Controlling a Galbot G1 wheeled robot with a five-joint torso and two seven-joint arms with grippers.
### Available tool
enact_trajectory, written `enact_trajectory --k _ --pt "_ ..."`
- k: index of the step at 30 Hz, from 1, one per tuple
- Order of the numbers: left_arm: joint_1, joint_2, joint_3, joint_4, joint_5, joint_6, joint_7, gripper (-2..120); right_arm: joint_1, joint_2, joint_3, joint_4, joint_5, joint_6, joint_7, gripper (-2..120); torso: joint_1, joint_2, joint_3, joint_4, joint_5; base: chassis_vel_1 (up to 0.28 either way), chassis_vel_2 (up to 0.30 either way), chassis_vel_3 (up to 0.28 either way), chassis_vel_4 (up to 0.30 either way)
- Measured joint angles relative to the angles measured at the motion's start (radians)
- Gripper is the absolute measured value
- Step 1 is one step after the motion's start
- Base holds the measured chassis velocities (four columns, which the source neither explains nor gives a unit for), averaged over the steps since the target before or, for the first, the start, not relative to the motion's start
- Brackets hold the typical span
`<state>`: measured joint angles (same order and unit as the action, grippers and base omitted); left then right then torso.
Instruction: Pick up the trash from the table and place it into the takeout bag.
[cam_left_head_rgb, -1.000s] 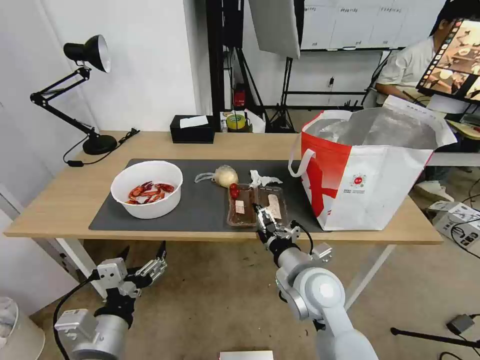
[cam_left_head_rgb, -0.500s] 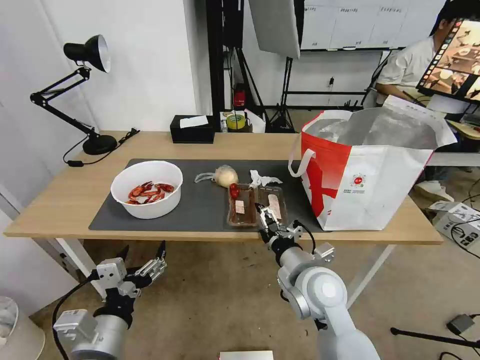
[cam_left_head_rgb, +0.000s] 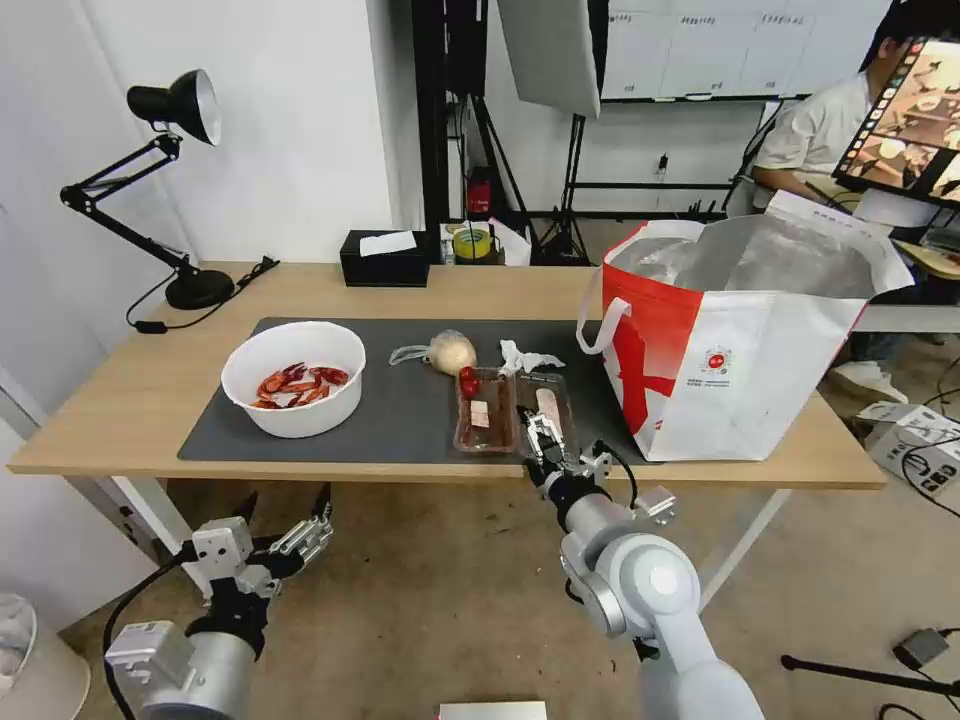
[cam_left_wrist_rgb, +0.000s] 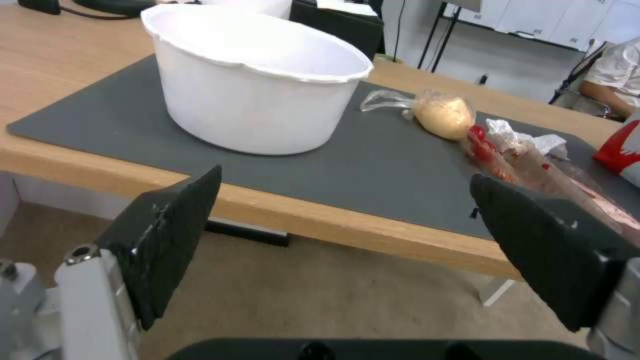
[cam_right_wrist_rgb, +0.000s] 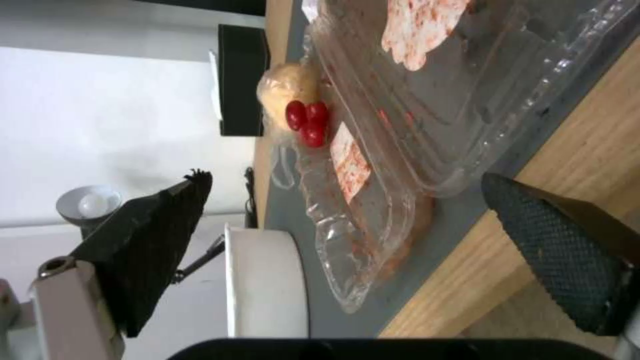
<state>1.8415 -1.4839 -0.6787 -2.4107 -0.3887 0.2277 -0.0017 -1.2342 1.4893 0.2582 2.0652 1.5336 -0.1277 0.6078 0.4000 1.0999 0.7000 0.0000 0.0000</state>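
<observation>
Head view: the long light-wood table (cam_left_head_rgb: 130, 400) carries a dark grey mat (cam_left_head_rgb: 400, 405) that runs to its front edge. The takeout bag (cam_left_head_rgb: 745, 340), the largest thing there, stands upright and open-mouthed at the table's right end, its near corner on the mat's right edge. The white bowl (cam_left_head_rgb: 294, 378) of red crayfish shells sits on the mat's left part. The clear hinged tray (cam_left_head_rgb: 512, 410) lies open near the mat's front edge, just left of the bag. The right gripper (cam_left_head_rgb: 541, 432) is at that front edge, over the tray's right half, its fingers (cam_right_wrist_rgb: 553, 250) spread apart with nothing between them. The left gripper (cam_left_head_rgb: 285, 512) hangs in front of the table's front edge, above table height, on the near side of the bowl, likewise spread wide and holding nothing. The wrapped bun (cam_left_head_rgb: 450, 352) lies mid-mat behind the tray, and the crumpled tissue (cam_left_head_rgb: 525, 356) lies just to its right.
</observation>
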Motion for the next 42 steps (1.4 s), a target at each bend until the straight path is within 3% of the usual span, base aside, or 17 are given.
enact_trajectory --k 19,29,33,42 --pt "0.005 0.000 0.001 0.004 -0.002 -0.025 0.004 100 0.006 0.002 0.002 0.003 -0.052 0.008 -0.014 100 0.000 0.000 0.000 0.0000 0.0000 0.000 0.000 0.000 0.000" --pt "0.007 -0.001 -0.002 0.003 -0.002 -0.029 0.005 100 0.002 -0.010 -0.025 0.002 -0.225 -0.007 -0.050 100 0.000 0.000 0.000 0.0000 0.0000 0.000 0.000 0.000 0.000" --pt "0.006 -0.004 0.000 0.003 -0.001 -0.031 0.006 100 -0.006 -0.021 -0.041 0.025 -0.352 -0.011 -0.067 100 0.000 0.000 0.000 0.0000 0.0000 0.000 0.000 0.000 0.000" --pt "0.005 -0.004 0.002 0.004 0.000 -0.032 0.006 100 -0.008 -0.053 -0.045 0.057 -0.463 -0.016 -0.102 100 0.000 0.000 0.000 0.0000 0.0000 0.000 0.000 0.000 0.000"
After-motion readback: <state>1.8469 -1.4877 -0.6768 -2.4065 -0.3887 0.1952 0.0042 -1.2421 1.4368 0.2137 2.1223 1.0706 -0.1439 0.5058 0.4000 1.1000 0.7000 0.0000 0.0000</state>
